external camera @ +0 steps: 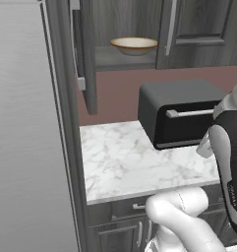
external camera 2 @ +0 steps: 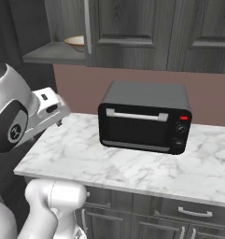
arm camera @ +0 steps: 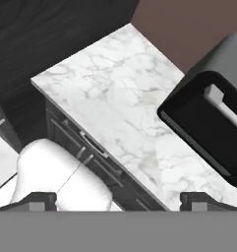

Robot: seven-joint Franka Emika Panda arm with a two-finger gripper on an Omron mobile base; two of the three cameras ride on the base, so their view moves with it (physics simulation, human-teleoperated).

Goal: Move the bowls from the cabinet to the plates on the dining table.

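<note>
A wide cream bowl (external camera: 133,45) with a tan rim sits on the bottom shelf of the dark grey wall cabinet (external camera: 193,29), whose left door (external camera: 88,64) stands open. From the right base view the bowl (external camera 2: 76,43) peeks out behind a shut cabinet door (external camera 2: 132,28). My gripper (arm camera: 119,202) is open, its dark fingertips (arm camera: 39,201) wide apart with nothing between them. It hangs over the front edge of the marble worktop (arm camera: 105,98), well below the shelf. The plates and the dining table are out of view.
A black toaster oven (external camera: 181,113) (external camera 2: 144,116) stands on the worktop (external camera: 125,162) under the cabinet, right of the bowl. Dark drawers (arm camera: 90,147) lie below the worktop. A tall grey panel (external camera: 26,147) closes off the left side.
</note>
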